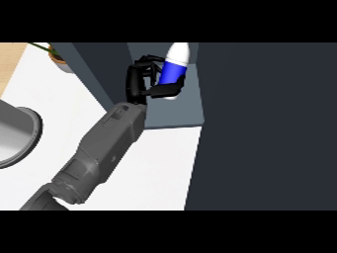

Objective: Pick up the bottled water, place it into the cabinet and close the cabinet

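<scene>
The bottled water sits in the cabinet opening at the bench far edge, left hand fingers curled round its blue label; judged light, rigid, slippery, best gripped mid-body.

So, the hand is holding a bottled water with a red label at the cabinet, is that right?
Not quite: the label is blue, not red. The head view shows the left hand curled round the bottled water at the cabinet.
</scene>
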You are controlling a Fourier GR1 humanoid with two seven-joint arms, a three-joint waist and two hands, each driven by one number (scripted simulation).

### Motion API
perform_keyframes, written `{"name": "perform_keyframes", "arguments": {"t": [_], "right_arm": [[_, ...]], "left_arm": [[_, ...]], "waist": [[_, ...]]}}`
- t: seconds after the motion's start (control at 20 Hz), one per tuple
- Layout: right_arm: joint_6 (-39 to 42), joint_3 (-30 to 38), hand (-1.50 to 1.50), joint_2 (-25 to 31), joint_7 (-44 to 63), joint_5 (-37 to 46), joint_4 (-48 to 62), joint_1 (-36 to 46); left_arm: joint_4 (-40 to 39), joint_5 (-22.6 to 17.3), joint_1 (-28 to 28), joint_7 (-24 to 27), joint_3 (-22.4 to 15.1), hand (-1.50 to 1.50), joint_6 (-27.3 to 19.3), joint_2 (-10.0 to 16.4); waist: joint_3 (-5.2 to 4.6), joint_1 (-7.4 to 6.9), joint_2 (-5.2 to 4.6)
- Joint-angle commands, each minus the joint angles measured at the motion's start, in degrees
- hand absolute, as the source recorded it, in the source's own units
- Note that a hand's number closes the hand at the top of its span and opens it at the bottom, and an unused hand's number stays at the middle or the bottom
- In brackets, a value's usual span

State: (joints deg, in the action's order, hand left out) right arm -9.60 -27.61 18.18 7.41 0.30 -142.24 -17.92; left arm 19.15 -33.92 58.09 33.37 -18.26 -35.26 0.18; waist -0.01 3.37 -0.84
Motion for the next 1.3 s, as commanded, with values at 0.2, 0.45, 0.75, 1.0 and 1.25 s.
{"name": "perform_keyframes", "arguments": {"t": [0.2,0.45,0.75,1.0,1.25], "right_arm": [[1.0,-0.8,-1.5,-0.1,-0.4,-2.0,-3.1,-2.1],[1.8,1.0,-1.5,0.2,0.1,-2.7,-3.4,-0.7],[1.9,1.4,-1.5,-1.0,1.9,-3.9,-3.0,0.8],[2.3,-0.4,-1.5,-0.9,1.5,-2.0,-3.8,-0.7],[3.5,0.8,-1.5,-1.0,0.3,-3.5,-3.0,-0.9]], "left_arm": [[-9.0,2.1,6.7,0.7,-0.2,-1.5,-2.3,-0.2],[-11.7,1.5,7.8,1.6,2.4,-1.5,1.3,1.1],[-12.0,0.5,8.6,3.9,4.3,-1.5,0.7,-0.2],[-13.2,0.8,7.3,6.3,5.0,-1.5,5.8,1.0],[-13.6,2.5,9.6,5.6,3.8,-1.5,5.9,-0.2]], "waist": [[0.0,1.18,-0.38],[-0.03,0.61,-0.49],[-0.07,1.57,-0.97],[-0.09,1.39,-0.8],[-0.03,1.39,-0.66]]}}
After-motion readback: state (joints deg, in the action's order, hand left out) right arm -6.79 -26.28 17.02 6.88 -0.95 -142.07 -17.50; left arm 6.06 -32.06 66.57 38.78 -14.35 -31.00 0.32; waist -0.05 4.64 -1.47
